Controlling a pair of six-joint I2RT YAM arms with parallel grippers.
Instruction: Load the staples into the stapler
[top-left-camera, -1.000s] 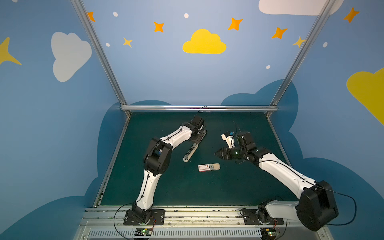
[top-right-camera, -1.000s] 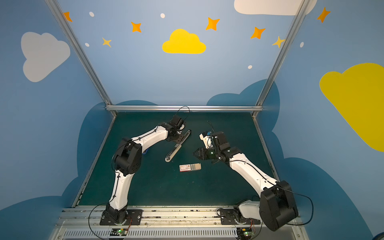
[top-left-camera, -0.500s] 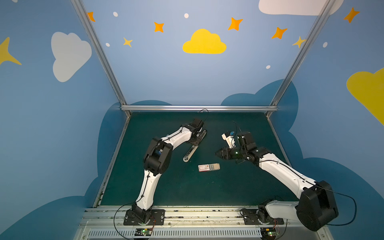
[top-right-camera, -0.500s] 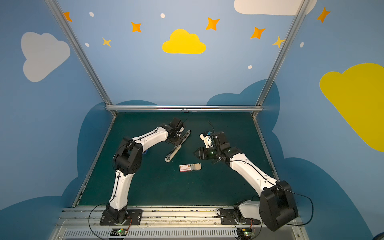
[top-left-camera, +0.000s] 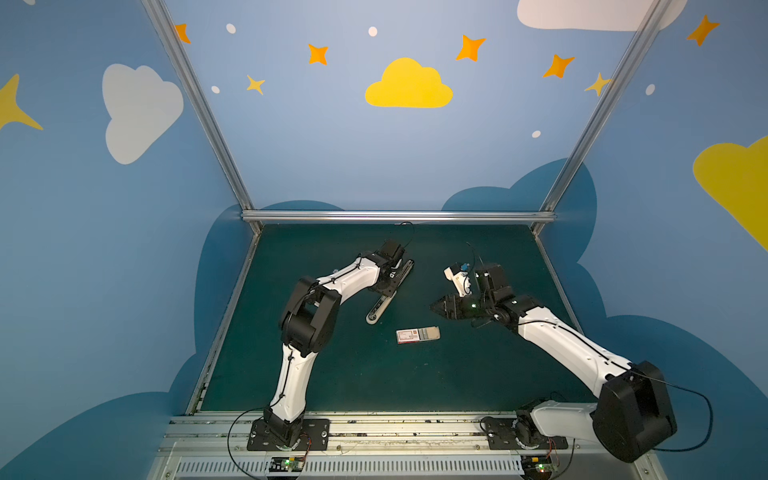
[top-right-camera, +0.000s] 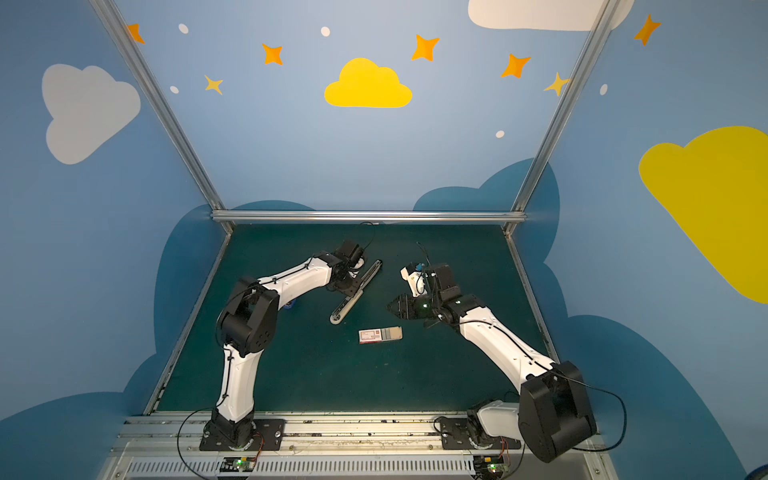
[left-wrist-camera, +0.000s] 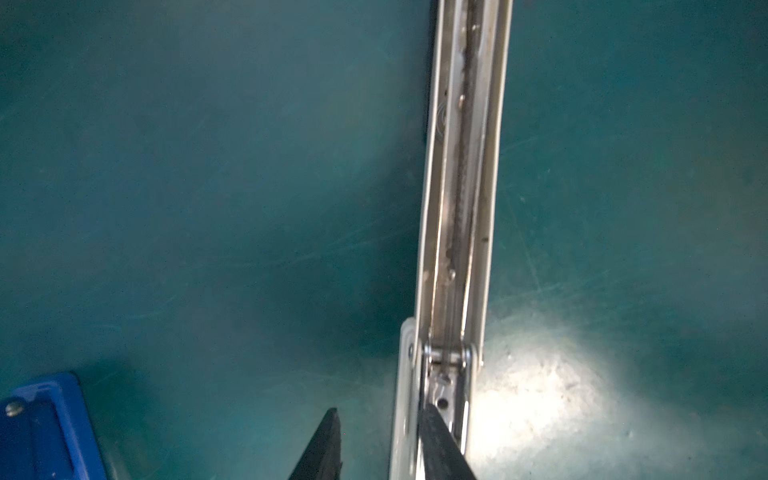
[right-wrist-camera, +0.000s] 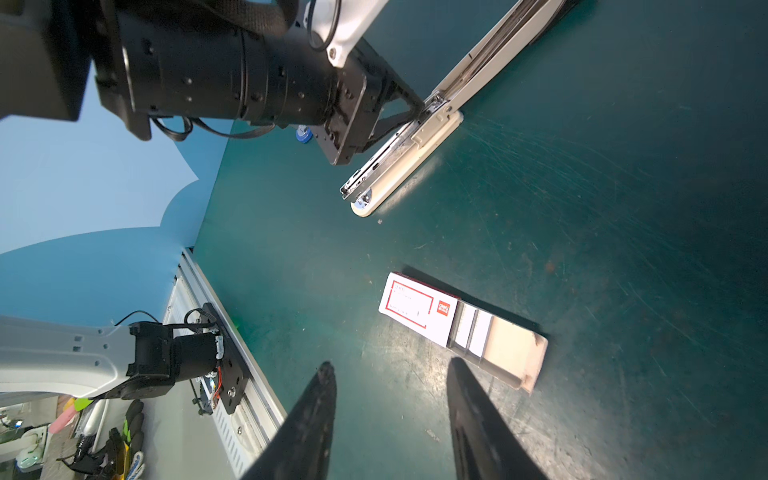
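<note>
Left gripper (left-wrist-camera: 380, 409): jaws narrowly apart astride opened stapler (left-wrist-camera: 457, 166) hinge; grip unclear. Right gripper (right-wrist-camera: 390, 365): half open, empty, near staples (right-wrist-camera: 469, 328) in box (right-wrist-camera: 415, 307).

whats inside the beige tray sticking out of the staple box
A few silvery-grey staple strips lie in the beige cardboard sliding tray, next to the white-and-red cardboard sleeve; the tray's outer end is bare. Whatever sits further in is covered by the sleeve.
</note>
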